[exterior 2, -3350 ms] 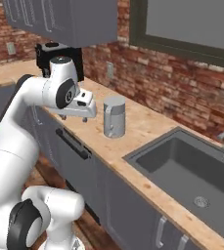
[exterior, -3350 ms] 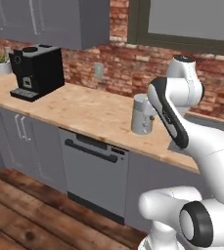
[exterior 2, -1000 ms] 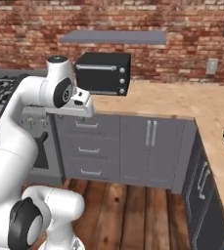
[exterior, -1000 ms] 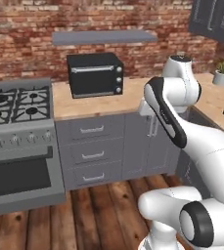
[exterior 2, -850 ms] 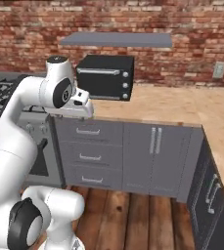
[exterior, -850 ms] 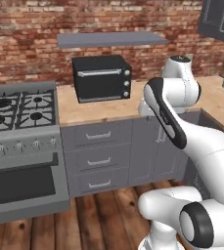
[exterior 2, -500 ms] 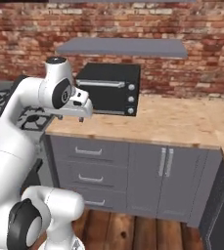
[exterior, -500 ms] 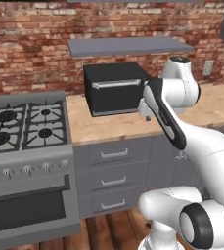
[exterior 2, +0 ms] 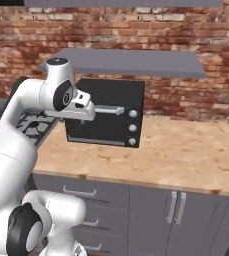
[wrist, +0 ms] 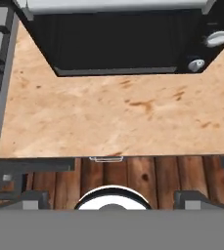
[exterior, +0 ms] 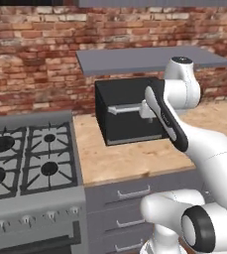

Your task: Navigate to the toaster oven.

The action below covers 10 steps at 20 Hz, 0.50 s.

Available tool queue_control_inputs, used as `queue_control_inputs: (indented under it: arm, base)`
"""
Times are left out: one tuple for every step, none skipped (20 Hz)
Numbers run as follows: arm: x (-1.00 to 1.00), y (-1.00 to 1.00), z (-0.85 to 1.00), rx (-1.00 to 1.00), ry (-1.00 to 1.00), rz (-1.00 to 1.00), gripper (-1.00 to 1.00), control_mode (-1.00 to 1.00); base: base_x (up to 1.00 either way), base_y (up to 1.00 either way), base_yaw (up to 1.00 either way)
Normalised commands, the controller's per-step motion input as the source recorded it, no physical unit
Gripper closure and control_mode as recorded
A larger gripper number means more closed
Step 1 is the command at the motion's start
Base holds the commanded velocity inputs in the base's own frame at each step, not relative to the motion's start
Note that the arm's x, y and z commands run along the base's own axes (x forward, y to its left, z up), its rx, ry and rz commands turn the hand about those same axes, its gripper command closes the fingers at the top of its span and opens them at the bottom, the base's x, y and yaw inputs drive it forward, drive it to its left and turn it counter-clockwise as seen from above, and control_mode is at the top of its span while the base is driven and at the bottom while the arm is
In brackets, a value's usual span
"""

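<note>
The toaster oven (exterior: pixel 122 119) is a black box with a dark glass door, a silver bar handle and round knobs on its right side. It stands on the wooden counter (exterior: pixel 130 158) against the brick wall, straight ahead of me. From the other side, the toaster oven (exterior 2: pixel 111 120) sits under a grey shelf. My gripper (wrist: pixel 112 201) is open and holds nothing. It hangs above the counter's front edge, in front of the toaster oven (wrist: pixel 113 41), and the fingertips (wrist: pixel 33 199) stand wide apart.
A grey gas stove (exterior: pixel 26 158) adjoins the counter on the left. A grey shelf (exterior 2: pixel 126 60) juts out just above the oven. Drawers (exterior: pixel 135 191) and cabinet doors (exterior 2: pixel 176 207) lie below the counter (exterior 2: pixel 186 155). Wooden floor (wrist: pixel 147 176) shows beneath the hand.
The whole picture has shifted: the base moved from the coffee machine counter toward the stove and oven. The oven has grown larger and more central. The arm's pose is unchanged.
</note>
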Motion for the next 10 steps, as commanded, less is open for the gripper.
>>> queue_control_inputs:
  arm:
    - [0.0, 0.0, 0.0, 0.0, 0.0, 0.0, -1.0, 1.0]
    - [0.0, 0.0, 0.0, 0.0, 0.0, 0.0, -1.0, 1.0]
    - [0.0, 0.0, 0.0, 0.0, 0.0, 0.0, -1.0, 1.0]
    - [0.0, 0.0, 0.0, 0.0, 0.0, 0.0, -1.0, 1.0]
    - [0.0, 0.0, 0.0, 0.0, 0.0, 0.0, -1.0, 1.0]
    - [0.0, 0.0, 0.0, 0.0, 0.0, 0.0, -1.0, 1.0]
    - [0.0, 0.0, 0.0, 0.0, 0.0, 0.0, -1.0, 1.0]
    - [0.0, 0.0, 0.0, 0.0, 0.0, 0.0, -1.0, 1.0]
    - [0.0, 0.0, 0.0, 0.0, 0.0, 0.0, -1.0, 1.0]
    - [0.0, 0.0, 0.0, 0.0, 0.0, 0.0, -1.0, 1.0]
  base:
    - [0.9, 0.0, 0.04]
    - [0.9, 0.0, 0.05]
    - [0.93, 0.0, 0.05]
    - [0.93, 0.0, 0.05]
    - [0.92, 0.0, 0.06]
    - [0.89, 0.0, 0.06]
    - [0.83, 0.0, 0.05]
    - [0.79, 0.0, 0.05]
    - [0.77, 0.0, 0.05]
    - [0.77, 0.0, 0.05]
